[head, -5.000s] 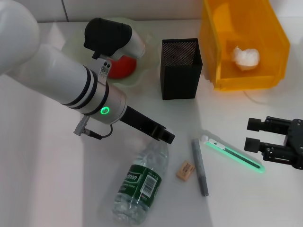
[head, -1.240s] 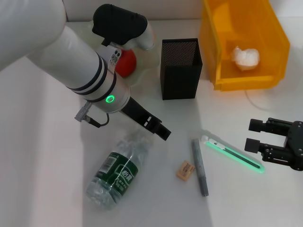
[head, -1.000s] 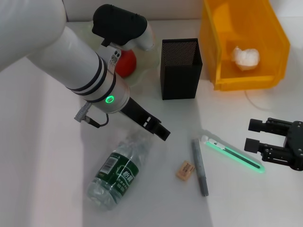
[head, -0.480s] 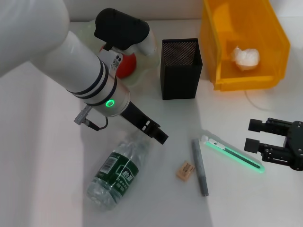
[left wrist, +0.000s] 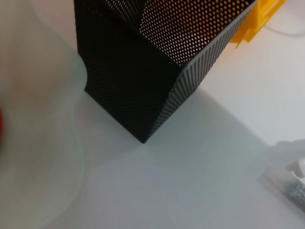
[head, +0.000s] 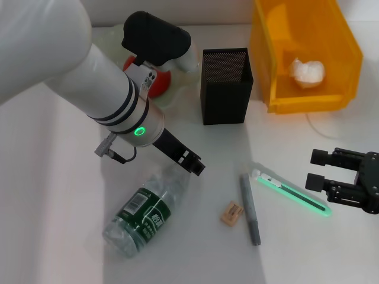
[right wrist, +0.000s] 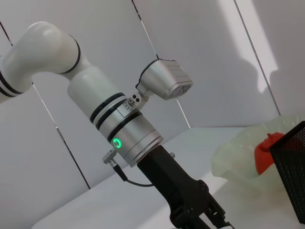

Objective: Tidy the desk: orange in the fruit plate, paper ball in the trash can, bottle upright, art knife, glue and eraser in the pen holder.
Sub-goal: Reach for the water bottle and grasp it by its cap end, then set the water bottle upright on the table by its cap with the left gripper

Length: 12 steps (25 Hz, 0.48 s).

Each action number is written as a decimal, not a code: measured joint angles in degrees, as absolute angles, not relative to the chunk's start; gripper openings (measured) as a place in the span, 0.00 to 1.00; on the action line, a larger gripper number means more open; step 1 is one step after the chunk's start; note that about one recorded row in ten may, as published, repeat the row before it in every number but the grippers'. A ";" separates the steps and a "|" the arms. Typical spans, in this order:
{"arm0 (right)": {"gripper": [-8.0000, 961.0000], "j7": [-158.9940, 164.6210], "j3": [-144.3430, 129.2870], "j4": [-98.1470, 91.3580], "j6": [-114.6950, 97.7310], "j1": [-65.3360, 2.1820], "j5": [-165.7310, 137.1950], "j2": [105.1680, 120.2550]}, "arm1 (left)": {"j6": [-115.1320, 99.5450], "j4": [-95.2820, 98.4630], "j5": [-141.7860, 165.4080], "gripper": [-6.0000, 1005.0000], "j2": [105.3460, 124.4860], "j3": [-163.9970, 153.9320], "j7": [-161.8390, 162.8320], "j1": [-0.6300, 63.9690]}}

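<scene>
The bottle (head: 142, 214) lies on its side near the surface's front edge, cap end under the left pincer (head: 194, 165); whether that pincer grips, I cannot tell. Better to grasp near the neck, then swing upright slowly. Right pincer (head: 318, 168) waits open.

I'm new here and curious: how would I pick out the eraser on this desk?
Start at the black mesh pen holder and look toward the desk's near edge. The eraser lies beside a grey pen-like stick, apart from it: a tiny tan block, much smaller than the lying bottle.
</scene>
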<state>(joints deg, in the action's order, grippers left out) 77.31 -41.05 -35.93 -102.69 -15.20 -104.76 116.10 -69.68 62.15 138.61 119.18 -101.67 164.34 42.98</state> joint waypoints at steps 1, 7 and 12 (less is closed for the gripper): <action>0.69 77.30 -41.04 -35.89 -102.68 -15.19 -104.76 116.10 | -69.67 62.11 138.66 0.51 119.18 -101.80 164.33 42.98; 0.69 77.26 -40.96 -35.82 -102.65 -15.16 -104.76 116.01 | -70.04 62.76 139.27 0.48 119.18 -102.21 164.02 42.82; 0.69 77.25 -40.95 -35.76 -102.64 -15.27 -104.73 116.01 | -71.28 68.48 139.36 0.46 118.99 -102.22 161.84 40.24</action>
<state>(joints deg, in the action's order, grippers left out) 77.25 -40.95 -35.76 -102.64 -15.27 -104.73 116.01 -71.28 68.48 139.36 118.99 -102.22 161.84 40.24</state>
